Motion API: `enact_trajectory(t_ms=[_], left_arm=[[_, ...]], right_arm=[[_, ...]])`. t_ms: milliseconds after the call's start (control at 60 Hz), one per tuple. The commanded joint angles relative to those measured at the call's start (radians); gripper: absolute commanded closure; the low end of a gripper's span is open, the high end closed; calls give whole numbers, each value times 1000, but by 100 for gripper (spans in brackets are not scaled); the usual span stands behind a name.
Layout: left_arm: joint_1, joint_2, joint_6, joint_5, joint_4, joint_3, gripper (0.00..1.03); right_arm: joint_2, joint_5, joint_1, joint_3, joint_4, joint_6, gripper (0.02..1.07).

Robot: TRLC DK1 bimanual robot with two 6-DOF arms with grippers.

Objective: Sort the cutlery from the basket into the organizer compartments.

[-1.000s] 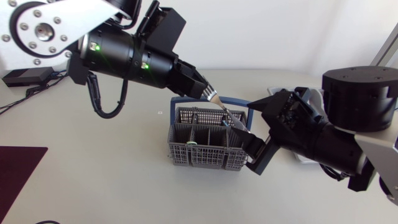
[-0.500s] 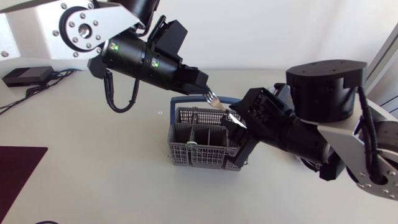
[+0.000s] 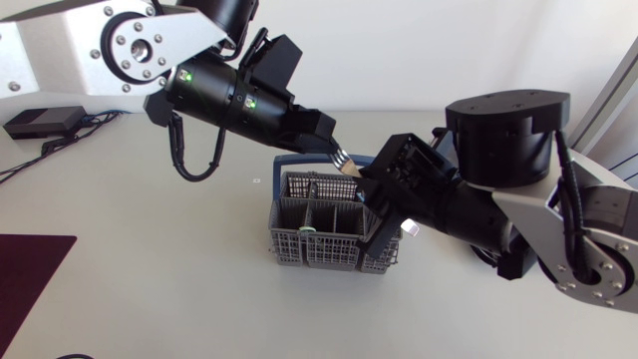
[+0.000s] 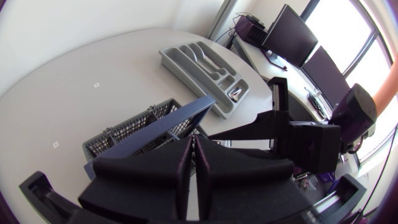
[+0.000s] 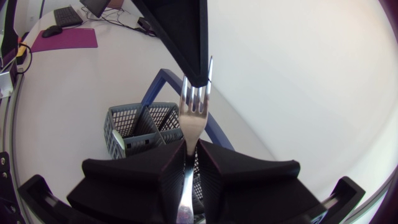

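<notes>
Hanging above the grey plastic mesh basket [image 3: 319,231], the silver metal fork [image 5: 194,115] runs ten-to-four o'clock in head view: tines pinched by left gripper [image 4: 191,139], handle clamped in right gripper [image 5: 191,149].

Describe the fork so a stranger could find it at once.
Find the grey plastic mesh basket with a blue handle on the pale table. Over its far rim is the silver metal fork. It alone hangs in the air, tines in the left hand, handle in the right hand.
</notes>
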Motion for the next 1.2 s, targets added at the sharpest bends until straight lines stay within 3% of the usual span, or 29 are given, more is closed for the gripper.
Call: enact_trajectory(t_ms=[0,233,517,583,1000,1183], left_arm=[[5,18,-27,20,-11,32,100],[5,18,-33,32,-13,40,98],[7,4,-44,86,-11,77,41],[10,4,-47,100,-8,93,35],[47,-28,-48,116,-2,107,33],[98,-60,-25,115,8,116,30]], right_arm=[[15,9,-6,15,11,7,101],[10,7,-6,4,10,9,101],[8,2,-2,-11,5,9,101],[7,-1,-1,-17,4,9,101],[-30,-5,-2,-54,-15,7,101],[-100,-4,-36,-59,-58,6,101]])
